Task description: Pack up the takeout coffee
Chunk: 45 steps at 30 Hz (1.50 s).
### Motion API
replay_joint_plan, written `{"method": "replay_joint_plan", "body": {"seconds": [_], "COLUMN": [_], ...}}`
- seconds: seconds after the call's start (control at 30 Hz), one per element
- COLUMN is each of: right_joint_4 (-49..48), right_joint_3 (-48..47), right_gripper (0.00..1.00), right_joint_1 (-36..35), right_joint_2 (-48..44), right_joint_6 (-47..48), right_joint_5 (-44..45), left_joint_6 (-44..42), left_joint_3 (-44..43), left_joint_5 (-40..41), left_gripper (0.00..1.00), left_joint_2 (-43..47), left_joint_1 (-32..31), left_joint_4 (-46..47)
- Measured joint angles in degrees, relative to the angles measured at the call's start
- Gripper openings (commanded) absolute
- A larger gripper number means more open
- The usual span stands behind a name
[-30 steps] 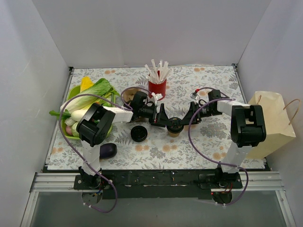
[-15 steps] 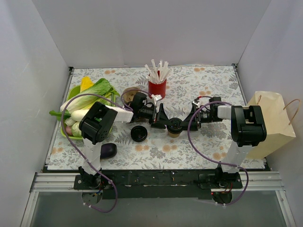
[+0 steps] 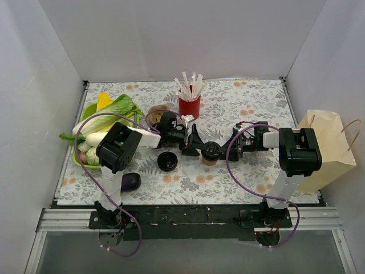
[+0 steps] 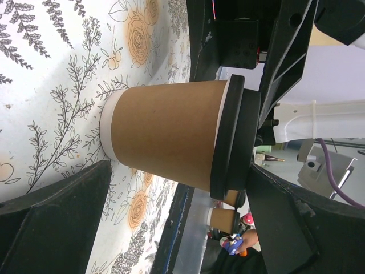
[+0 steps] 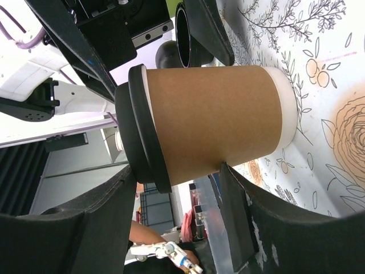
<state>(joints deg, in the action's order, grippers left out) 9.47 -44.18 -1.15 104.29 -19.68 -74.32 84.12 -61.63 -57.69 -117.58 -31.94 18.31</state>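
The takeout coffee [image 3: 210,153] is a brown paper cup with a black lid, standing upright mid-table between both arms. My left gripper [image 3: 195,142] is just left of it and open; in its wrist view the cup [image 4: 165,137] fills the middle, beyond the gripper [image 4: 179,194], with one finger on the table side and one past the lid. My right gripper [image 3: 227,146] is close on the cup's right, rolled the same way. There the cup [image 5: 211,120] lies just ahead of the gripper [image 5: 179,188]. One fingertip [image 5: 228,171] meets its side; the jaws are apart with nothing between them.
A red cup of white straws [image 3: 189,105] stands behind the arms. A black round lid [image 3: 167,161] lies left of the cup, a purple eggplant [image 3: 130,181] near the front left. A green bowl [image 3: 79,162] holding vegetables is at far left, a paper bag [image 3: 328,148] at right.
My left gripper has stayed beside the cup. My right arm has shifted slightly nearer and its jaws have narrowed somewhat. The cup has stayed put.
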Motion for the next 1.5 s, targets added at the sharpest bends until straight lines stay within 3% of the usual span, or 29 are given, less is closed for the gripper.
{"method": "replay_joint_plan", "body": {"seconds": [0.43, 0.57, 1.0, 1.23, 1.37, 1.5], "right_joint_4": [0.8, 2.9, 13.0, 25.0, 31.7, 34.7], "right_joint_3": [0.1, -1.5, -18.9, -24.8, -28.2, -28.9], "right_gripper": [0.61, 0.72, 0.83, 0.89, 0.89, 0.89], "right_joint_1": [0.0, -0.4, -0.5, -1.3, -5.5, -8.9], "right_joint_2": [-0.2, -0.5, -0.6, -2.1, -4.2, -5.2], "right_joint_6": [-3.1, -0.6, 19.6, 37.8, 49.0, 53.1], "right_joint_5": [1.1, 1.8, 11.5, 13.6, 15.8, 16.9], "left_joint_6": [4.0, 2.7, -4.2, -6.2, -6.9, -7.2], "left_joint_3": [-0.4, -1.1, -2.0, -2.1, -2.1, -2.7], "left_joint_5": [-1.2, -1.5, -1.2, -1.4, -1.7, -1.9], "left_gripper": [0.98, 0.98, 0.98, 0.98, 0.98, 0.98], "left_joint_2": [-1.8, -1.8, -1.0, -0.4, -0.3, -0.3], "left_joint_1": [0.3, 0.1, -0.3, -0.1, -0.1, -0.1], "left_joint_4": [-0.6, -1.1, 0.7, 0.7, 1.0, 1.2]}}
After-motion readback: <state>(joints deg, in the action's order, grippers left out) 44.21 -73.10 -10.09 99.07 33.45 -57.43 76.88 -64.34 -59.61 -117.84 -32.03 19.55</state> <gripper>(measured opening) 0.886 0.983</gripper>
